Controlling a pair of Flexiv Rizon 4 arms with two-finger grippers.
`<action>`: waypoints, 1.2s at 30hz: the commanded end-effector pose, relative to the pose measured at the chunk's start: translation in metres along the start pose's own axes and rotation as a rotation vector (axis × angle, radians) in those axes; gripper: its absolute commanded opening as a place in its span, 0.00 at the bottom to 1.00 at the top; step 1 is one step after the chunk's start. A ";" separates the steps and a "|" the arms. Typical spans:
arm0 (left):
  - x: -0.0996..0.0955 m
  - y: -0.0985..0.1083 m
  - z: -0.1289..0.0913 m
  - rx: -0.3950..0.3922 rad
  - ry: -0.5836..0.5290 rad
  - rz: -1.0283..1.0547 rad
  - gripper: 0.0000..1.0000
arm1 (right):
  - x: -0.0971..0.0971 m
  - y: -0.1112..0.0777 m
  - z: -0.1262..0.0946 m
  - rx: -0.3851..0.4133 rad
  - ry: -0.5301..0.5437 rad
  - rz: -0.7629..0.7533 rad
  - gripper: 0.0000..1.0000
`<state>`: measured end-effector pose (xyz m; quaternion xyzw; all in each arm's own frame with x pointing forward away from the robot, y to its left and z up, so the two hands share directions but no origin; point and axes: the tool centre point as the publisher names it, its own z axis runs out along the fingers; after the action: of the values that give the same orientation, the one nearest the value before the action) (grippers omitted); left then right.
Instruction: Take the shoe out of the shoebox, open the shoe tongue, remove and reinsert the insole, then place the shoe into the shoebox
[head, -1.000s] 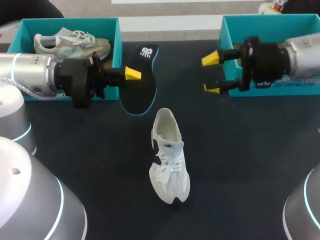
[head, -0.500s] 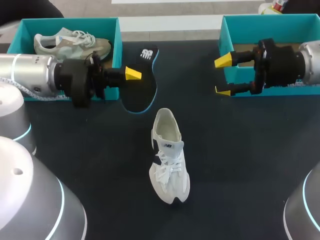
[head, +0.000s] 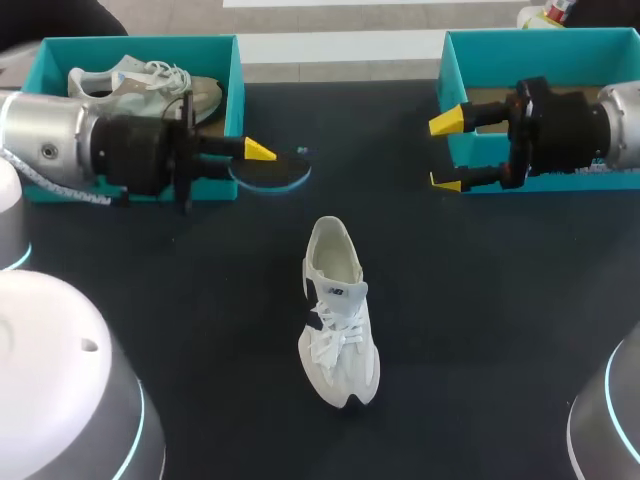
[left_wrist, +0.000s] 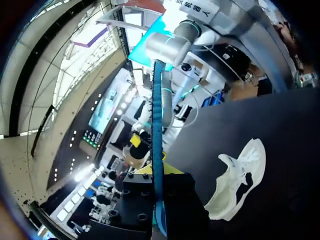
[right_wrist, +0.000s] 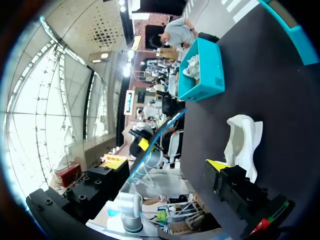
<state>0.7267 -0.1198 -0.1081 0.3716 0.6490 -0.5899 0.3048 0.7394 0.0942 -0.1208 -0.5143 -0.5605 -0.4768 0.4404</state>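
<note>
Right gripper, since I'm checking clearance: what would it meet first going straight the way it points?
Probably the insole held by the left gripper, across from the right gripper; the gap between looks free, height unclear.

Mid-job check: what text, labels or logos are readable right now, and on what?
None readable.
white shoe tongue: small dark mark, too small to read.
right shoebox front: white print, blurred, partly behind the right end effector.
insole in the left end effector: edge-on, no print showing.

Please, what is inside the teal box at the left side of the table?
A pale grey-beige laced sneaker lies inside the teal cardboard shoebox. The left arm hides its front part.
</note>
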 end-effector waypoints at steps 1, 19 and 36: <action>0.000 0.005 0.004 0.132 0.045 -1.278 0.00 | 0.000 0.000 0.001 -0.001 -0.002 0.001 1.00; -0.005 0.009 0.011 0.371 -0.287 -1.886 0.00 | 0.000 0.000 0.001 -0.001 -0.002 0.001 1.00; -0.010 0.007 0.009 0.164 -0.168 -2.016 0.00 | 0.000 0.000 0.001 -0.001 -0.002 0.001 1.00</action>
<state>0.7406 -0.1286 -0.1070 -0.0711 0.6633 -0.7407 -0.0795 0.7390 0.0940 -0.1206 -0.5147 -0.5607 -0.4765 0.4401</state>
